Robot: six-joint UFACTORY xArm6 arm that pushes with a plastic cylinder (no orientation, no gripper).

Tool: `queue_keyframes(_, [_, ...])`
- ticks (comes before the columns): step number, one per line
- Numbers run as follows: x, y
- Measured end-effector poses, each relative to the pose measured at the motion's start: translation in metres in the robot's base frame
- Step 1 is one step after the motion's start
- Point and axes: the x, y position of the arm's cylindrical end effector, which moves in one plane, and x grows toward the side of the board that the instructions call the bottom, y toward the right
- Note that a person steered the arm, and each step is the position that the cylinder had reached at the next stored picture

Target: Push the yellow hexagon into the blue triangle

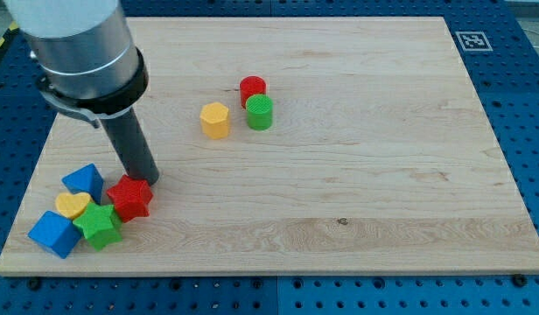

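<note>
The yellow hexagon (215, 120) stands in the upper middle of the wooden board. The blue triangle (84, 181) lies at the view's lower left, far from the hexagon. My tip (143, 179) rests on the board just right of the blue triangle and right above the red star (130, 198), touching or nearly touching it. The tip is well down and left of the yellow hexagon.
A red cylinder (253, 89) and a green cylinder (260, 113) stand right of the hexagon. A yellow heart-like block (73, 206), a green star (101, 225) and a blue cube (53, 234) cluster at the lower left by the board's edge (24, 188).
</note>
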Motion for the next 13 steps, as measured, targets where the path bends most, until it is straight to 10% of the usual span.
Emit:
queue_keyframes(2, [-0.022, 0.028])
queue_keyframes(6, [-0.111, 0.300])
queue_keyframes(13, [-0.138, 0.113])
